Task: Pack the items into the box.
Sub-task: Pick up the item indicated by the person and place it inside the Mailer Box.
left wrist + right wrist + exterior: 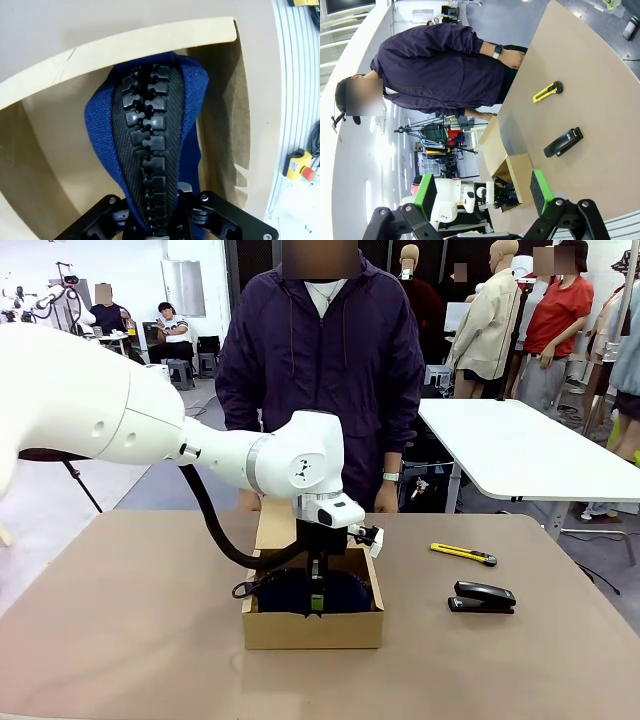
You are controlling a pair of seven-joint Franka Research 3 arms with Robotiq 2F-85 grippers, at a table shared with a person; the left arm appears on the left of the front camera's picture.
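From where I stand I count one brown cardboard box (312,630) on one tan table (120,640). There are three items in all: one navy zippered pouch (192,95), one yellow utility knife (463,554) and one black stapler (482,597). There are two white robot arms and so two grippers, the left gripper (316,602) and the right gripper (482,192), the latter showing two green pads (425,192). One person (320,350) in a dark jacket stands across the table wearing a single watch (390,477), two more people (175,332) sit far back, and one white table (520,450) stands behind.
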